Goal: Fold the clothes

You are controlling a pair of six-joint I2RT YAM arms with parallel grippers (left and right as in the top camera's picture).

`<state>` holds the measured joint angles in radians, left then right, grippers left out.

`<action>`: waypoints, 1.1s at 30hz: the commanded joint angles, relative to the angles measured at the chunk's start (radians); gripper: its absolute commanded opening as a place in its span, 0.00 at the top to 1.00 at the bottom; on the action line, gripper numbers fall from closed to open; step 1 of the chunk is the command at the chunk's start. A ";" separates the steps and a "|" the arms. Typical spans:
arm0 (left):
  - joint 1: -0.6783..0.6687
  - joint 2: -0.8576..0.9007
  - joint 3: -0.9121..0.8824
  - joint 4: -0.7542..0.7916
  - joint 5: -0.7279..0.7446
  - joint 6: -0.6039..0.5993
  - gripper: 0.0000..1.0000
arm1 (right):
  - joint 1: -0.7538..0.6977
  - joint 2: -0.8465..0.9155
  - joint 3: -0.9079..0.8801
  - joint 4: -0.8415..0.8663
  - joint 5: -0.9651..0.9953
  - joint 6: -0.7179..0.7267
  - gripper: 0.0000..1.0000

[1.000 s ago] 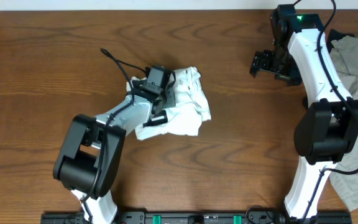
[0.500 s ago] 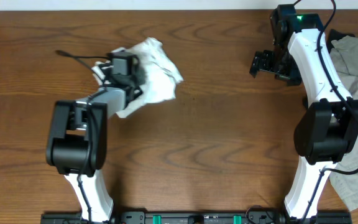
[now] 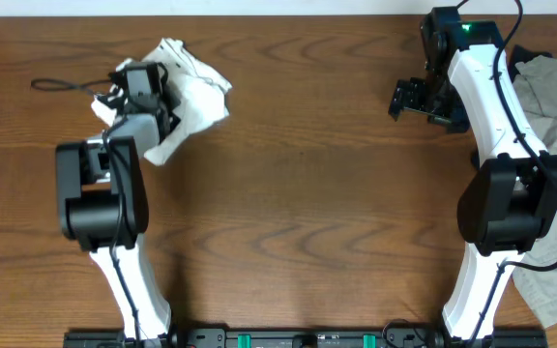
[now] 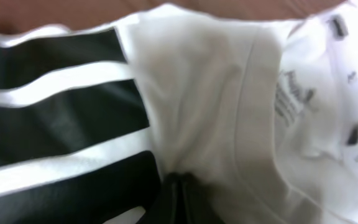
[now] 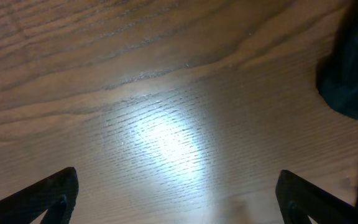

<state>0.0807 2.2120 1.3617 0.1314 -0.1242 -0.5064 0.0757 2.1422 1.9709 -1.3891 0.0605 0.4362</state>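
Note:
The clothes (image 3: 199, 89) are a bunched white T-shirt lying at the back left of the table. My left gripper (image 3: 161, 101) is shut on the shirt's near-left side. In the left wrist view the white fabric (image 4: 216, 93) fills the frame, with broad black stripes on the left and a neck label at the right; the closed fingertips (image 4: 182, 199) pinch a fold at the bottom. My right gripper (image 3: 409, 97) hangs open over bare wood (image 5: 166, 124) at the back right, far from the shirt, with nothing between its fingers (image 5: 55, 193).
A heap of grey-beige garments (image 3: 554, 92) lies along the right edge, behind the right arm. A black cable (image 3: 56, 85) loops out to the left of the left wrist. A dark object (image 5: 353, 81) shows at the right wrist view's upper right.
The left arm has swung the bunched shirt from the table's middle to the back left, still gripping it. The right arm has not moved.

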 commanded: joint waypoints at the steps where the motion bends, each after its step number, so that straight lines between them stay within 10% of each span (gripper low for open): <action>1: 0.021 0.138 0.112 -0.088 -0.019 -0.055 0.94 | -0.004 -0.010 0.011 0.002 0.011 -0.003 0.01; 33: 0.170 0.201 0.268 -0.169 -0.079 -0.635 0.94 | -0.004 -0.010 0.011 0.002 0.011 -0.003 0.01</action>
<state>0.2268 2.3501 1.6306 -0.0120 -0.1650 -1.0927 0.0757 2.1422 1.9709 -1.3888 0.0605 0.4362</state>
